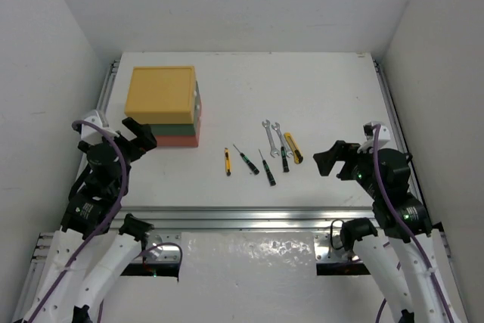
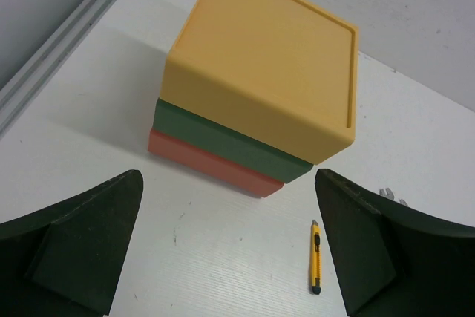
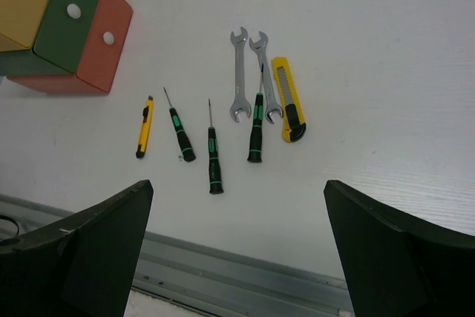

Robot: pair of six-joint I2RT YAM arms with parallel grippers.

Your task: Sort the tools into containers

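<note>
Three boxes are stacked at the back left: yellow (image 1: 160,90) on top, dark green (image 1: 198,108), and red-orange (image 1: 178,141) at the bottom. The tools lie in a row at mid-table: a slim yellow-and-black tool (image 1: 228,161), three black-handled screwdrivers (image 1: 267,167), two silver wrenches (image 1: 271,136) and a stubby yellow-and-black utility knife (image 1: 293,147). My left gripper (image 1: 140,135) is open and empty, just left of the stack's near corner. My right gripper (image 1: 331,159) is open and empty, right of the utility knife. In the right wrist view all the tools lie ahead of the open jaws (image 3: 237,191).
A metal rail (image 1: 249,217) runs along the table's near edge, and another along the left edge (image 2: 67,42). White walls close in the table on three sides. The left wrist view shows the stack (image 2: 267,57) and the slim yellow tool (image 2: 316,257).
</note>
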